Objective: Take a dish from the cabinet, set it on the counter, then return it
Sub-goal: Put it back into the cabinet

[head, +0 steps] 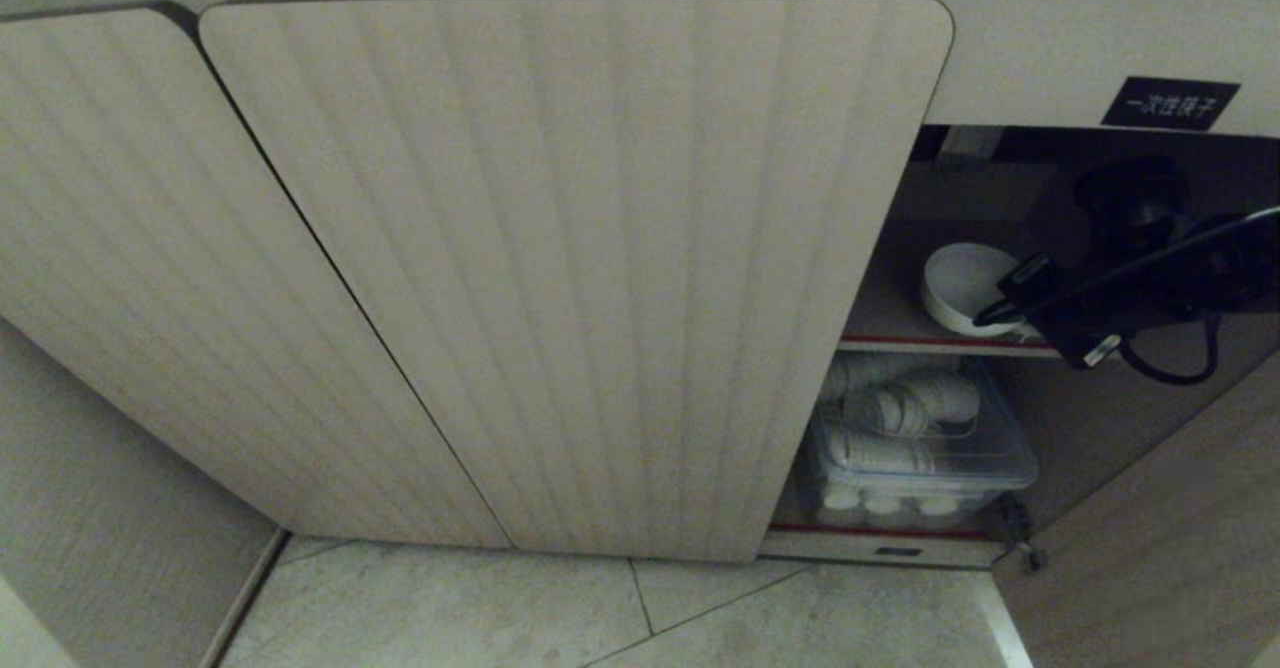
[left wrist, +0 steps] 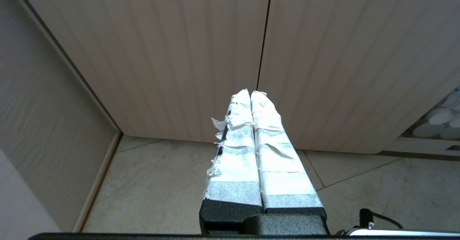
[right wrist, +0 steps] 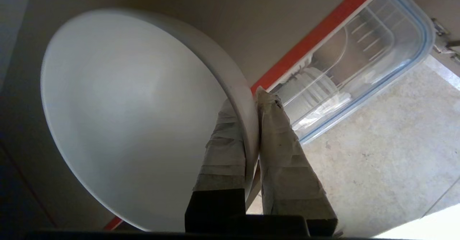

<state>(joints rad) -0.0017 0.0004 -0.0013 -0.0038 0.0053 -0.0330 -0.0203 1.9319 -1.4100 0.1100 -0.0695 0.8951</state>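
The cabinet (head: 560,268) fills most of the head view, its ribbed, round-cornered doors shut on the left and middle, and only the right-hand bay stands open under a small black label (head: 1170,103) with white characters. Inside that bay a red-edged shelf (head: 900,341) carries the dish (head: 962,286), a plain white bowl that looks tipped up on the shelf, near its front edge. Below it, on the cabinet floor, a clear plastic bin (head: 925,458) holds sleeves of stacked white cups (head: 915,403). The pale tiled floor (head: 500,608) runs along the foot of the doors. The right gripper (right wrist: 251,101) reaches into the open bay and its taped fingers (right wrist: 224,143) are clamped on the dish's rim, one finger inside the bowl and one outside. The left gripper (left wrist: 250,93) hangs idle in front of the closed doors, fingers pressed together on nothing. No counter is in view. By the look of it the dish is at the shelf and in the grip; whether this is the taking out or the putting back cannot be told from here. If it is the taking out, lifting it clear, setting it on the counter and bringing it back all lie ahead.
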